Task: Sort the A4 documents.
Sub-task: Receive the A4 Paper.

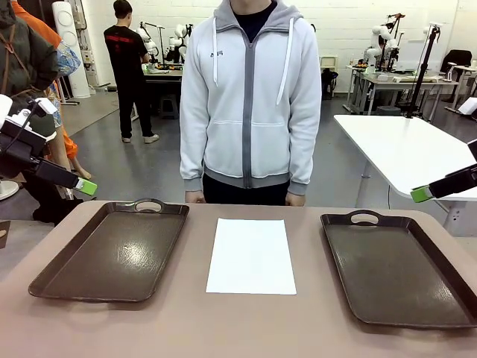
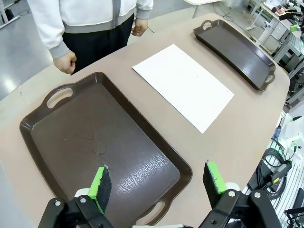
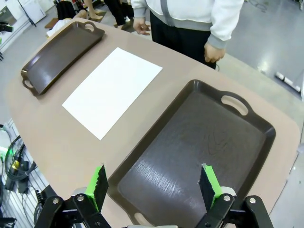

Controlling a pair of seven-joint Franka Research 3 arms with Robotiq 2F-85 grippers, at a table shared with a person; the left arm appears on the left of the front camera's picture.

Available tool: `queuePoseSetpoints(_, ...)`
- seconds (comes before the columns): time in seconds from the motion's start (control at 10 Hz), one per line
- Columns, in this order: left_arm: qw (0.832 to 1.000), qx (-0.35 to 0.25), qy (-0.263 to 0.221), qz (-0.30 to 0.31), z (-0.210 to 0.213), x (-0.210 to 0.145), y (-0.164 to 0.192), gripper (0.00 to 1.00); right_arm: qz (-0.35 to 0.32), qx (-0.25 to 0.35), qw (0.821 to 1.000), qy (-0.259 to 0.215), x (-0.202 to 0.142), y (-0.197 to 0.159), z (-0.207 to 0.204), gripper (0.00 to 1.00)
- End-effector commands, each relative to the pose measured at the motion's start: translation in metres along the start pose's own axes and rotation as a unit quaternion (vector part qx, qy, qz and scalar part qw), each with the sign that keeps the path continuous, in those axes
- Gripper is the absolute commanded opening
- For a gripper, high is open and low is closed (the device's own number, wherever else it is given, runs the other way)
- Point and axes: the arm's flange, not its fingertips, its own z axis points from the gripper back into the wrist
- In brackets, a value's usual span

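A white A4 sheet lies flat on the table's middle, between two dark brown trays. Whether it is one sheet or a stack, I cannot tell. My left gripper hangs open high above the left tray, with nothing between its green pads. My right gripper is open too, above the right tray. In the front view a green fingertip of the left gripper sits at the left edge and one of the right gripper at the right edge.
A person in a grey zip hoodie stands at the far side, with both hands near the table's edge. Both trays are empty. A white table stands behind on the right.
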Motion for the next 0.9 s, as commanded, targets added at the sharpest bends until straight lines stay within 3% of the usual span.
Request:
queuePoseSetpoints(0.0,1.0,-0.024,-0.007,-0.007,-0.006,-0.026,-0.015,1.0,0.009,0.006,1.0,-0.002,-0.041,0.023,-0.011,1.0)
queuePoseSetpoints(0.1,1.0,0.0,0.0,0.0,0.0,0.0,0.0,1.0,0.0,0.0,1.0,0.0,0.0,0.0,0.0,1.0)
queuePoseSetpoints(0.8,1.0,0.0,0.0,0.0,0.0,0.0,0.0,1.0,0.0,0.0,1.0,0.0,0.0,0.0,0.0,1.0)
